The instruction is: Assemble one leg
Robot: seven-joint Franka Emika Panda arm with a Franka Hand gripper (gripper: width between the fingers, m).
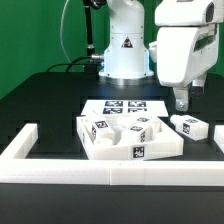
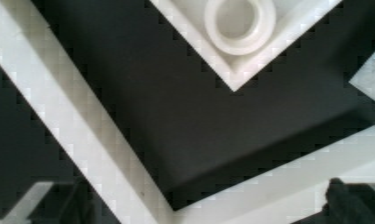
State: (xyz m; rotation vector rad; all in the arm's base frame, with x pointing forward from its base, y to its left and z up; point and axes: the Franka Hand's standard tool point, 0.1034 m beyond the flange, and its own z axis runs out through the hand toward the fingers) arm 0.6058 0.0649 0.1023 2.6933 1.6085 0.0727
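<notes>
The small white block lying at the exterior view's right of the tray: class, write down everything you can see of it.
The block is small, white and oblong, plastic by its look, with black-and-white square tags on its visible faces. It lies on a long side on the black table, apart from the tray. The open tool hangs just above it in the exterior view, holding nothing; it does not touch the block.
</notes>
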